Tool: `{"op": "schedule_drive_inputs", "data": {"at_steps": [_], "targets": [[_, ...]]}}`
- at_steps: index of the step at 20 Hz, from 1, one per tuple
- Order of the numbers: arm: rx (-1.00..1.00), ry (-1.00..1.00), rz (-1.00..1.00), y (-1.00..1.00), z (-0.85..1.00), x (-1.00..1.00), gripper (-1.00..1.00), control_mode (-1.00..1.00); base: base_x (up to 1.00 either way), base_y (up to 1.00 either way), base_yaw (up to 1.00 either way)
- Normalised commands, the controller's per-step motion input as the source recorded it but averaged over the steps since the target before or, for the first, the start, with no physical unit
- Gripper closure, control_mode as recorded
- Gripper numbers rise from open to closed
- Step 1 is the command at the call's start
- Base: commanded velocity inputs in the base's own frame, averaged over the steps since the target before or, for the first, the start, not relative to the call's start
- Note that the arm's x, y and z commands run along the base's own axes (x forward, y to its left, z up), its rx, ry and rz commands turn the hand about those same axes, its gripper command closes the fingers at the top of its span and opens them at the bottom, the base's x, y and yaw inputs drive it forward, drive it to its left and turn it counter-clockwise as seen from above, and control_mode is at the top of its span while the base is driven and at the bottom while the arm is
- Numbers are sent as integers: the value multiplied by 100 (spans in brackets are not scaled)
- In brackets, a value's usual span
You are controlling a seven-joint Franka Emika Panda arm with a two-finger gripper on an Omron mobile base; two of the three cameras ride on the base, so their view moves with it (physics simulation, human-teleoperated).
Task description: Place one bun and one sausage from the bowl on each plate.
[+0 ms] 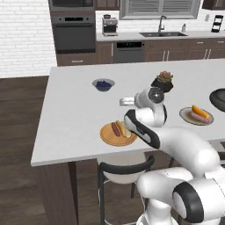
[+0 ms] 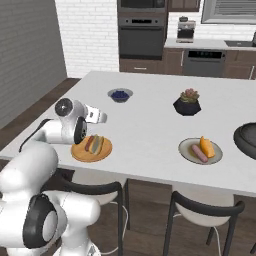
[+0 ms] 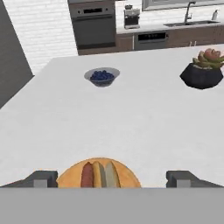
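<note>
Even, bright, rendered light falls across the white counter point(image 1: 79, 114), with no glare or hot spots. Shadows stay faint: a soft dark patch sits under the plant pot point(image 2: 187, 105) at upper right of the right base view. All three pictures are coarse and slightly soft, and distant cabinets at the top blur. Edges show no visible bending.

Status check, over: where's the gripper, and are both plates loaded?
Gripper open, empty, above wooden plate. Wooden plate: sausage and bun. Grey plate: sausage and bun too. Nothing blocking.
</note>
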Motion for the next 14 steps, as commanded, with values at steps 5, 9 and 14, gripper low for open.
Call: {"op": "schedule_drive_inputs", "data": {"at_steps": [5, 9, 14], "targets": [[9, -39, 0, -18, 100, -88, -100, -100, 0, 0, 0], [11, -25, 6, -34, 75, -51, -100, -100, 0, 0, 0], [-3, -1, 1, 7, 5, -9, -100, -100, 0, 0, 0]]}}
